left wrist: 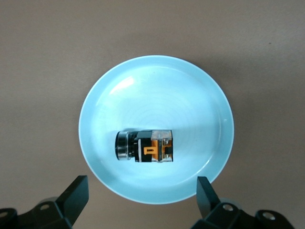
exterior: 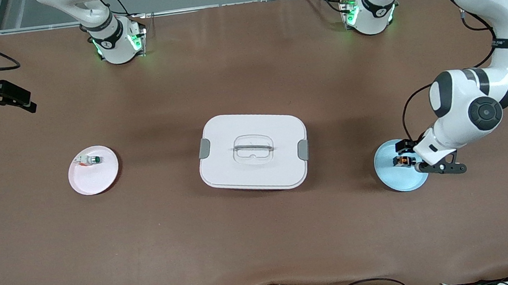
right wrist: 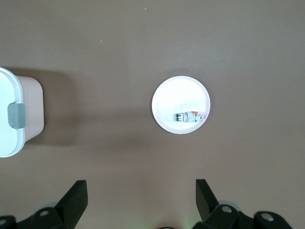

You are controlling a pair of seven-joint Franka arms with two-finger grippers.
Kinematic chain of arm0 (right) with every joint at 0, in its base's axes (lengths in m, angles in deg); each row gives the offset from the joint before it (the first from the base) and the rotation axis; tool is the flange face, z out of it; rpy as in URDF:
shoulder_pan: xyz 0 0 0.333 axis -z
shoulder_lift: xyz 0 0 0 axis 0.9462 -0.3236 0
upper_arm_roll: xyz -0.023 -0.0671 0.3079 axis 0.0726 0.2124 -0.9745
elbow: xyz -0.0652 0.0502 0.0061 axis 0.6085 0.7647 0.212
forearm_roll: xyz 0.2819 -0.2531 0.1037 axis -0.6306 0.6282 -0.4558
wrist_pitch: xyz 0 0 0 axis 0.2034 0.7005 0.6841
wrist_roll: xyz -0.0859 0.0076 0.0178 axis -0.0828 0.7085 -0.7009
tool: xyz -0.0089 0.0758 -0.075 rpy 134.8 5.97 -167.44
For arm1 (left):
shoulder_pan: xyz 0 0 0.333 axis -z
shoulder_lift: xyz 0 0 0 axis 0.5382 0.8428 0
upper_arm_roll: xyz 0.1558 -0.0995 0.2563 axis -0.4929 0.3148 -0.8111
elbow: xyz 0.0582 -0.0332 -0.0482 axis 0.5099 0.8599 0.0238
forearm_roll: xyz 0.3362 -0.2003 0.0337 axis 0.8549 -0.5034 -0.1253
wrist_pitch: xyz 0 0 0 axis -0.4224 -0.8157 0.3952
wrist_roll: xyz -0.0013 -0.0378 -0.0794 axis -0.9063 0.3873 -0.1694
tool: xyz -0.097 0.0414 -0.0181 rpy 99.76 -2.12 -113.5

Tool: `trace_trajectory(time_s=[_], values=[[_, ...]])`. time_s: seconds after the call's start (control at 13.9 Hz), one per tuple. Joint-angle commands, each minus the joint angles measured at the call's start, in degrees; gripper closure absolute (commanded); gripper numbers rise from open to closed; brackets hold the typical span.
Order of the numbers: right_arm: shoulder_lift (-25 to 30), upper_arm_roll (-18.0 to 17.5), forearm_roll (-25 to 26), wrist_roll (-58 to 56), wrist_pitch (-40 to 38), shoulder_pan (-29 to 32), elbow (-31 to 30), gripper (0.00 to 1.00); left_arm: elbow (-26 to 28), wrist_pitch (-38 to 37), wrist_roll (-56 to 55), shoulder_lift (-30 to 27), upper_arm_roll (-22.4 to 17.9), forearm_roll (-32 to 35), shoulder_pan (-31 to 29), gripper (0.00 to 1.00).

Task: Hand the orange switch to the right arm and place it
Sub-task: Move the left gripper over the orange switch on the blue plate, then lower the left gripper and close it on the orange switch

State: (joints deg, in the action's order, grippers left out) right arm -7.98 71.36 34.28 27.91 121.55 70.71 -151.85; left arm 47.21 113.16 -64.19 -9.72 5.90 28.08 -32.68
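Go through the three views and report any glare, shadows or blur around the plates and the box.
Front view: the white lidded box casts a soft shadow toward the robots' bases; green base lights glow.
Left wrist view: a bright glare streak on the blue plate; the orange switch is sharp; the left gripper fingertips are dark.
Right wrist view: the pink plate is washed out white; the box shadows the table.

light: bright, even, overhead | shadows: soft (beside white box (exterior: 253,152)) | focus: sharp
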Motion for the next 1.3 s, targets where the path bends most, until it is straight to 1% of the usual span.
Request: trace_trajectory(time_s=[0.0,0.72,1.23], values=[[1.16,-0.26,-0.74,0.54,0.00,0.67,-0.95,0.00,-0.36,2.13,1.82,1.87,0.12,1.95,-0.32,0.00],[1.16,-0.26,-0.74,0.54,0.00,0.58,-0.95,0.00,-1.42,6.88,3.32,6.88,0.12,1.96,-0.59,0.00],[1.16,-0.35,-0.74,0.54,-0.09,0.58,-0.95,0.00,-0.89,9.52,3.32,8.82,0.12,1.96,-1.47,0.00]])
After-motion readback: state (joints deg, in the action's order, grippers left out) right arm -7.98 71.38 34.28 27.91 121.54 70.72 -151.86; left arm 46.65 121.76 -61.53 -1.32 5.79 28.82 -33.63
